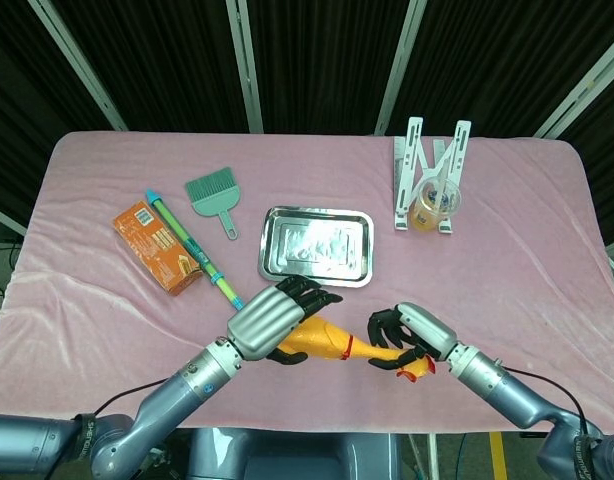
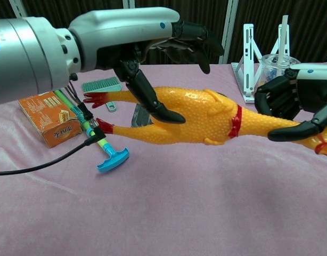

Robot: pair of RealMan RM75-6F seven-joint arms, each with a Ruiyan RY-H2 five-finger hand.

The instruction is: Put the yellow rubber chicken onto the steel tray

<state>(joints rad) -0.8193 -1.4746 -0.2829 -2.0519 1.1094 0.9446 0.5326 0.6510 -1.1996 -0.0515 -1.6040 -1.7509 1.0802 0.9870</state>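
Note:
The yellow rubber chicken (image 1: 332, 342) (image 2: 206, 114) hangs level well above the pink cloth near the table's front edge, its red feet pointing left and its head to the right. My left hand (image 1: 277, 315) (image 2: 153, 37) grips its body, fingers over the top and thumb across the front. My right hand (image 1: 407, 335) (image 2: 291, 98) holds the neck, its fingers curled around it. The steel tray (image 1: 317, 243) lies empty just behind the chicken, in the middle of the table. In the chest view, only a sliver of it shows behind the chicken.
An orange box (image 1: 159, 247), a green and blue stick toy (image 1: 192, 250) and a green hand brush (image 1: 215, 195) lie left of the tray. A white folding stand (image 1: 432, 165) and a plastic cup of orange liquid (image 1: 434, 205) stand at the back right.

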